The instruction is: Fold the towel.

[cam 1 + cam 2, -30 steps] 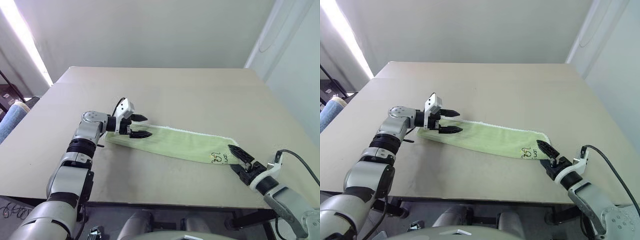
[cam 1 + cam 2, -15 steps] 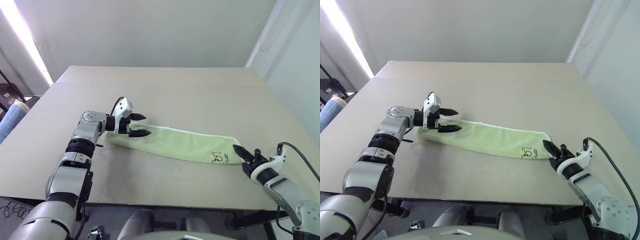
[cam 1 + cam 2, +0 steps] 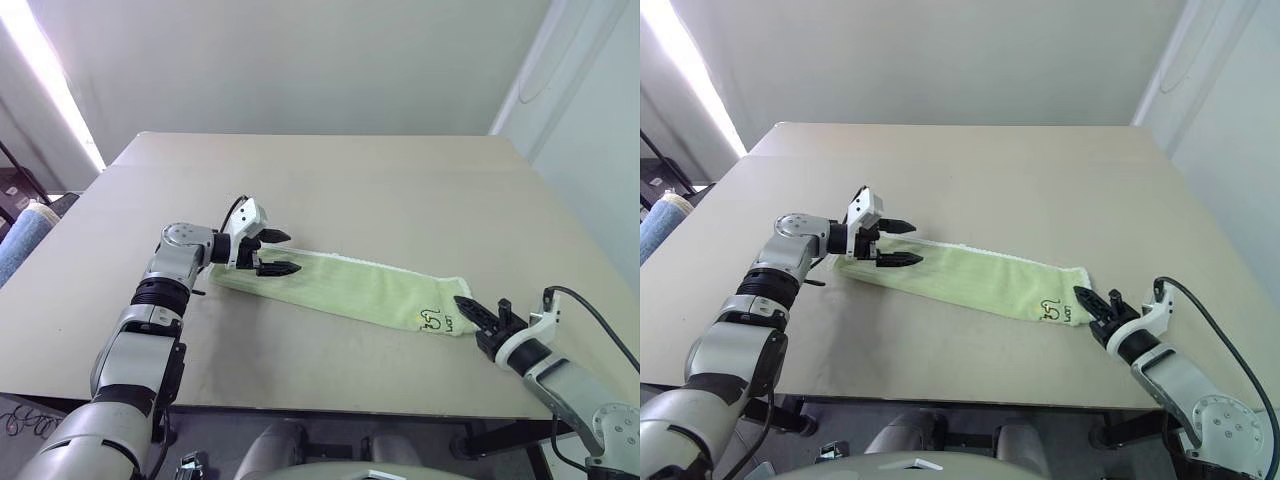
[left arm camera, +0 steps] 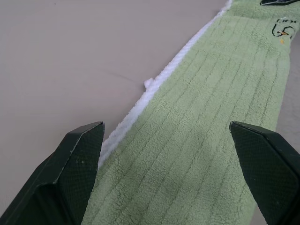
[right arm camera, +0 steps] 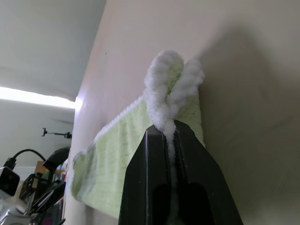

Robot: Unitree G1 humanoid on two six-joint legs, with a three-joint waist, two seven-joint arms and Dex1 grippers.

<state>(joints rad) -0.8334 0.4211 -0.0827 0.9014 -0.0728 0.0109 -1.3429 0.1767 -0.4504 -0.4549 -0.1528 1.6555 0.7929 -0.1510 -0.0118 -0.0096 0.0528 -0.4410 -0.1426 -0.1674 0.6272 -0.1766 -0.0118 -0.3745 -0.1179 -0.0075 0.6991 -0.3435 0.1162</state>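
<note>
The towel (image 3: 360, 288) is a long lime-green strip with white edging, lying slantwise across the table (image 3: 400, 190). A small dark scribble (image 3: 436, 320) marks its right end. My left gripper (image 3: 278, 252) hovers open just above the towel's left end, and the cloth (image 4: 201, 117) runs between its spread fingers (image 4: 79, 164). My right gripper (image 3: 466, 305) is at the right end, near the table's front edge. It is shut on the bunched white edging (image 5: 168, 79) of the towel.
A rolled blue-and-beige fabric (image 3: 20, 238) lies off the table at the far left. The table's front edge (image 3: 330, 408) runs just below my right gripper. A black cable (image 3: 590, 310) loops from the right wrist. A pale wall (image 3: 600, 130) rises on the right.
My right gripper, open a second ago, has rolled and shut on the towel's right end, which has drawn slightly leftward. The left gripper has stayed open in place.
</note>
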